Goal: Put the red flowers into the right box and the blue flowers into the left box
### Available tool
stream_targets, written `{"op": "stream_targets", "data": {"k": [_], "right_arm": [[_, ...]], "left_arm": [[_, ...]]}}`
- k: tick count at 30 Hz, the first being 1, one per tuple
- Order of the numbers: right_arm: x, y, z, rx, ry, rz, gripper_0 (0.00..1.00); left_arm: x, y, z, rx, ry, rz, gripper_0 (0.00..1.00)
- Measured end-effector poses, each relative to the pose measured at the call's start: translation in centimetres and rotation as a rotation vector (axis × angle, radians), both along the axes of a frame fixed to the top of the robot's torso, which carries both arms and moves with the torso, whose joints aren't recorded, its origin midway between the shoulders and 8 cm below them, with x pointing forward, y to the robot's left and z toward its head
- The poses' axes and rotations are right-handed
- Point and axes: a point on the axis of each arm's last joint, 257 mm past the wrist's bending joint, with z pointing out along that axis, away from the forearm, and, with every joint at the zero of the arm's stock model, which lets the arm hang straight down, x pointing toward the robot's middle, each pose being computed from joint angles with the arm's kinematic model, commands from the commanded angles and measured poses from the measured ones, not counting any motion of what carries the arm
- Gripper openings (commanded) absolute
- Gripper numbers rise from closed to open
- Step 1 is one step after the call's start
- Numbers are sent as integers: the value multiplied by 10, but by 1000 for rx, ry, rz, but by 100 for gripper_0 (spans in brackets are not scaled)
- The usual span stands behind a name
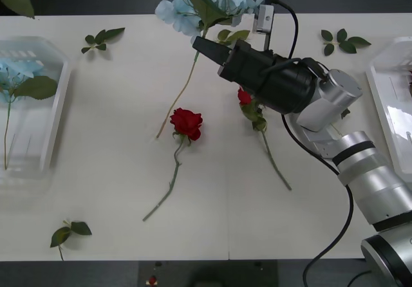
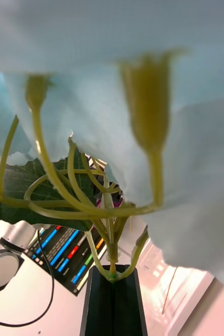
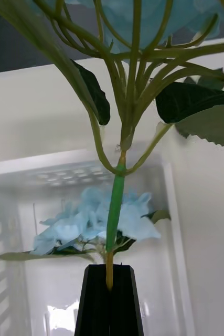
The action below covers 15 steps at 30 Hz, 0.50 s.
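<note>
Right hand grips blue flower, stem hanging toward table.

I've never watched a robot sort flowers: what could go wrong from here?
The right gripper pinches the blue flower by one thin stem under a big head; it might slip. Its long stem ends near a red rose and could drag it. The left gripper holds a second blue flower over the left box, where a third flower already lies; they could tangle.

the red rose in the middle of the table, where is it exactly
In the front view the red rose lies flat near the table's centre, beside the tip of the blue flower's stem and left of the second rose.
</note>
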Motion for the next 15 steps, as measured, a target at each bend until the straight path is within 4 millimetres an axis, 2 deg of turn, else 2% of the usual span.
{"op": "stream_targets", "data": {"k": [8,15], "right_arm": [[-13,18,-7,-30,-22,34,0],[-17,42,-1,-63,-43,61,0]], "left_arm": [[-56,58,-73,49,156,82,0],[-76,73,-102,82,222,100,0]]}}
